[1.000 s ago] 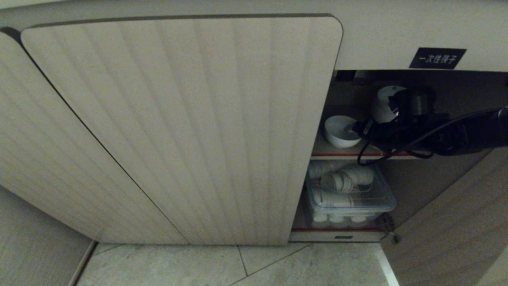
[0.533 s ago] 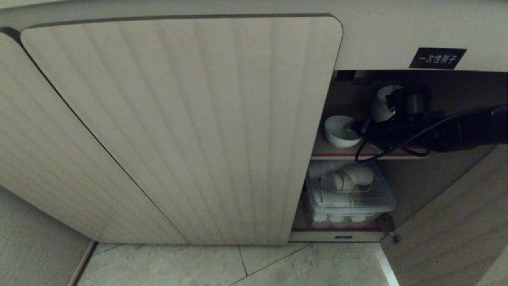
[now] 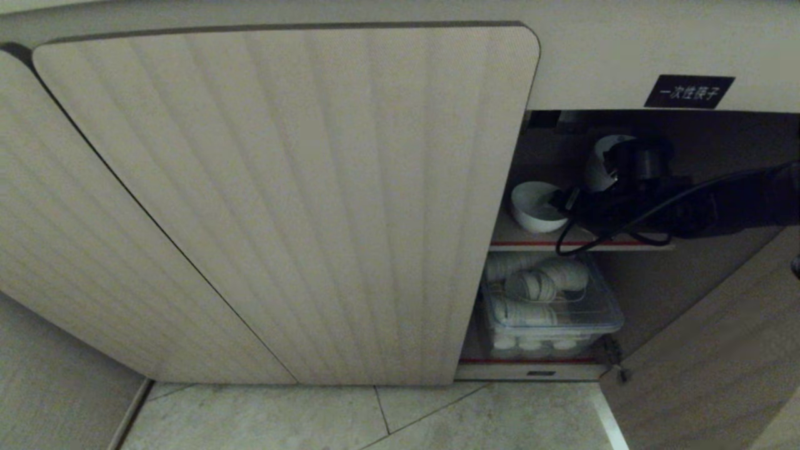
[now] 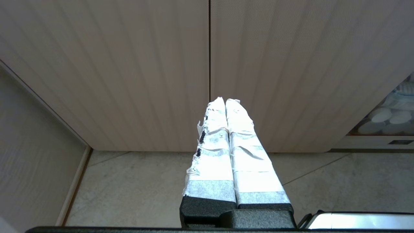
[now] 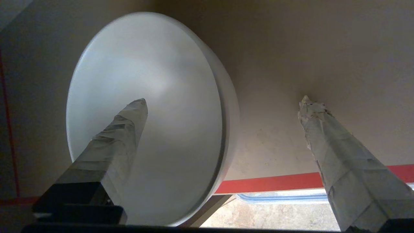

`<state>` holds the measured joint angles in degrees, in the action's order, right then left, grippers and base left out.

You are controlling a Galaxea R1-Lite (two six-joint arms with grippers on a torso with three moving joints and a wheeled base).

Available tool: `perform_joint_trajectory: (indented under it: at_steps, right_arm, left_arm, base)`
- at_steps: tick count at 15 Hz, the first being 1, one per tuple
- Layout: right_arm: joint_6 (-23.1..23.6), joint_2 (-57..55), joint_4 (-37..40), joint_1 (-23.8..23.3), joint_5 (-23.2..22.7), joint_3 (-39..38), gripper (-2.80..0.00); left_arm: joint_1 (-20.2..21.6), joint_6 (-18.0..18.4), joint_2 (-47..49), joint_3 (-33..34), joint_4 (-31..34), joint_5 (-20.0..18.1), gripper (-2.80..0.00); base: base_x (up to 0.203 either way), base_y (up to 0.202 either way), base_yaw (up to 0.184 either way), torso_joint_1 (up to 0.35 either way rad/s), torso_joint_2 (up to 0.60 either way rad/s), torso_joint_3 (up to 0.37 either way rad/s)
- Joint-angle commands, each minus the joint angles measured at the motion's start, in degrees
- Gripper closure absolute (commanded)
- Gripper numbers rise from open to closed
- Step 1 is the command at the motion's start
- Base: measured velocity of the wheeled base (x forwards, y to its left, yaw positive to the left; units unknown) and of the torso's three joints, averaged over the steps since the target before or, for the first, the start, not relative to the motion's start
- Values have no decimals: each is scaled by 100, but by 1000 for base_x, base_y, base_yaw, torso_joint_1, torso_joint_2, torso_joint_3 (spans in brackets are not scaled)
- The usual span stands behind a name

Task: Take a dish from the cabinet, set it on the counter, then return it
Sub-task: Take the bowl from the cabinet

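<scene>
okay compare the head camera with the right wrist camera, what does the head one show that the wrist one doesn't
Only the head view shows the closed ribbed door, the black label, and the white items in the clear lidded box on the lower shelf.

Only the right wrist view shows the right gripper open, one taped finger over the bowl's hollow, the other outside its rim.

Both show the white bowl on the red-edged upper shelf.

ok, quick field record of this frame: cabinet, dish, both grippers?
cabinet: low beige ribbed-door cabinet, right side open
dish: round white bowl on the red-edged upper shelf
right gripper: inside the cabinet, fingers open, straddling the bowl's rim, no grip yet
left gripper: outside before the closed doors, fingers shut, empty
lower shelf: clear plastic lidded box of white dishes
</scene>
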<state>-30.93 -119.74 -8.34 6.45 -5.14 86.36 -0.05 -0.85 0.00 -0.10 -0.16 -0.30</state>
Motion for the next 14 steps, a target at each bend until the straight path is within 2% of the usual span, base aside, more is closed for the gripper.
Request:
perform_joint_trajectory:
  at_steps: [1,3,4,14]
  right_arm:
    - [-19,-15,-10,6,-4,-5,-280]
    - [-10,-15,-27,-3,-4,-5,-280]
    - [-10,-15,-34,5,-4,-5,0]
    - [25,-15,-71,-3,-4,-5,0]
  left_arm:
    - [5,-3,0,1,-2,-5,0]
    - [-4,-3,0,1,-2,-5,0]
    - [-4,-3,0,1,-2,-4,0]
    - [4,-3,0,1,-2,-5,0]
  base:
    - [0,0,0,0,0,0]
    - [0,0,0,0,0,0]
    - [0,0,0,0,0,0]
    - [0,0,0,0,0,0]
